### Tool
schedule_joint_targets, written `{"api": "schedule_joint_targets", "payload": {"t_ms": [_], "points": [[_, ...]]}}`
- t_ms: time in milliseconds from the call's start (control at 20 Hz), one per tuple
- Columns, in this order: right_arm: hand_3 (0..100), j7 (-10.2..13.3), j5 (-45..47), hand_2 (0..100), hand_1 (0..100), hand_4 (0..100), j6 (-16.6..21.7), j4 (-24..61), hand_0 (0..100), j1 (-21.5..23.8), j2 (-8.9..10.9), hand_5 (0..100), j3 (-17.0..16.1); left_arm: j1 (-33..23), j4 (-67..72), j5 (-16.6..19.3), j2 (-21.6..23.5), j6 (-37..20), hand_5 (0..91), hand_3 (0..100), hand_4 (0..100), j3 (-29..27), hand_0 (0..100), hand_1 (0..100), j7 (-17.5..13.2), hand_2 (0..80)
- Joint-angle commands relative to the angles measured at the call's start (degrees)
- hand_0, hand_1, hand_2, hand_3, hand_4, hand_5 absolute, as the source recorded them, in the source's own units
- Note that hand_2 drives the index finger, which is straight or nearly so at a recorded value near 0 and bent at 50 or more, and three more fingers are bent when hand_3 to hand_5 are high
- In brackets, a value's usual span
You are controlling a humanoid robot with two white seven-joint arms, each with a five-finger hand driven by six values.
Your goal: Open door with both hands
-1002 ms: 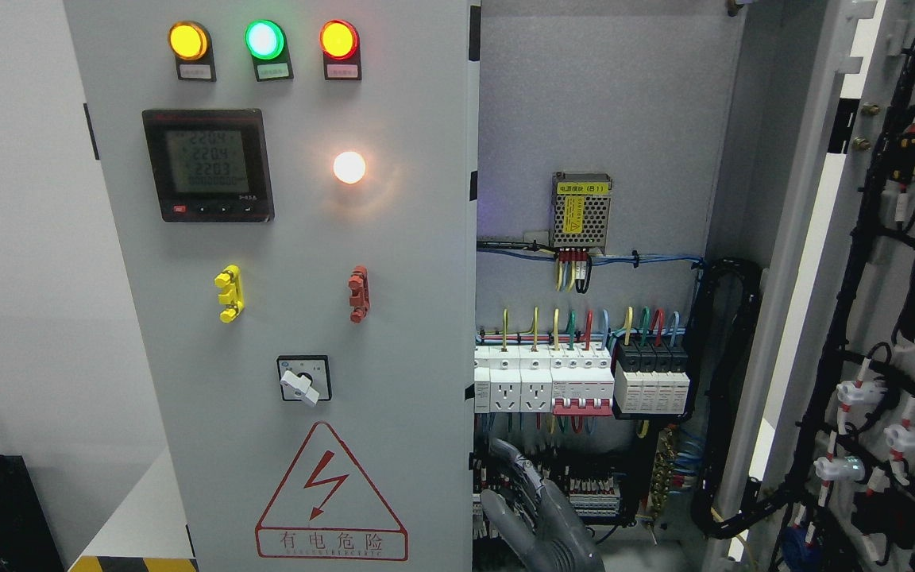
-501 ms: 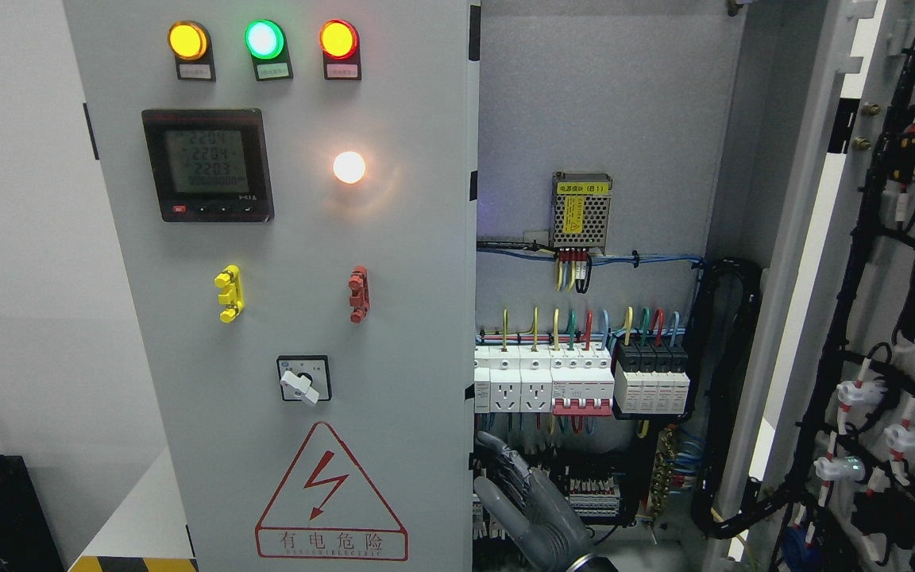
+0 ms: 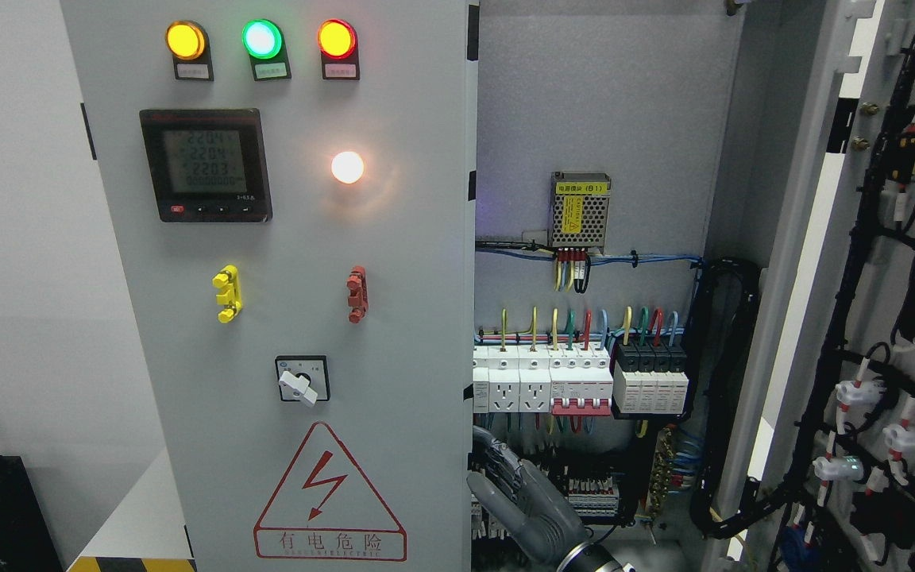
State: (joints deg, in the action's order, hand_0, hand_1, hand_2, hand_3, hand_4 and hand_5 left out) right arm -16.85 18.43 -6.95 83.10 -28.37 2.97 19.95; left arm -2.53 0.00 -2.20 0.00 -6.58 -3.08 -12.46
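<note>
Leftward since before, the right hand (image 3: pixel 517 496), fingers spread, touches the left door (image 3: pixel 291 318) edge; breakers (image 3: pixel 581 385) fill the open cabinet (image 3: pixel 600 119).

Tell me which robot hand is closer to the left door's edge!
The right hand. Its fingers reach up beside the lower free edge of the left door, in front of the cabinet's wiring. The left hand is not in view, so its distance cannot be judged.

Grey left door (image 3: pixel 283 318) nearly closed; right door (image 3: pixel 886 318) swung wide open.
</note>
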Motion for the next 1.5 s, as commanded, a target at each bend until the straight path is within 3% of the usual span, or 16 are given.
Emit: {"api": "schedule_joint_targets", "payload": {"t_ms": [0, 351, 501, 651, 1102, 1202, 1252, 1452], "points": [[0, -2.83, 0.2, 0, 39, 0, -1.22, -2.42, 12, -1.42, 0.11, 0, -0.87, -0.02, 0.27, 0.0, -1.93, 0.08, 0.0, 0, 0, 0.0, 12, 39, -0.02, 0.0], [0, -3.27, 2.58, 0, 39, 0, -1.22, -2.78, 12, -1.87, 0.11, 0, -1.67, -0.02, 0.27, 0.0, -1.93, -0.01, 0.0, 0, 0, 0.0, 12, 39, -0.02, 0.0], [0, -8.09, 4.5, 0, 39, 0, -1.22, 0.29, 12, -0.9, 0.02, 0, -0.79, -0.02, 0.27, 0.0, -1.93, -0.01, 0.0, 0, 0, 0.0, 12, 39, -0.02, 0.0], [0, -8.72, 7.23, 0, 39, 0, -1.31, 2.5, 12, -0.37, 0.02, 0, -0.44, -0.02, 0.27, 0.0, -1.93, -0.01, 0.0, 0, 0, 0.0, 12, 39, -0.02, 0.0], [0, -8.99, 14.88, 0, 39, 0, -2.8, 7.07, 12, 0.42, 0.02, 0, 6.68, -0.02, 0.35, 0.0, -1.93, 0.08, 0.0, 0, 0, 0.0, 12, 39, -0.02, 0.0], [0, -12.13, 14.88, 0, 39, 0, -2.8, 7.68, 12, 0.33, 0.02, 0, 8.44, -0.02, 0.27, 0.0, -1.93, 0.08, 0.0, 0, 0, 0.0, 12, 39, -0.02, 0.0], [0, -15.02, 14.88, 0, 39, 0, -2.8, 7.86, 12, 0.33, 0.02, 0, 8.96, -0.02, 0.27, 0.0, -1.93, -0.01, 0.0, 0, 0, 0.0, 12, 39, -0.02, 0.0], [0, -16.81, 15.06, 0, 39, 0, -2.8, 9.53, 12, 0.42, 0.02, 0, 10.02, -0.02, 0.27, 0.0, -1.93, -0.01, 0.0, 0, 0, 0.0, 12, 39, -0.02, 0.0]]}}
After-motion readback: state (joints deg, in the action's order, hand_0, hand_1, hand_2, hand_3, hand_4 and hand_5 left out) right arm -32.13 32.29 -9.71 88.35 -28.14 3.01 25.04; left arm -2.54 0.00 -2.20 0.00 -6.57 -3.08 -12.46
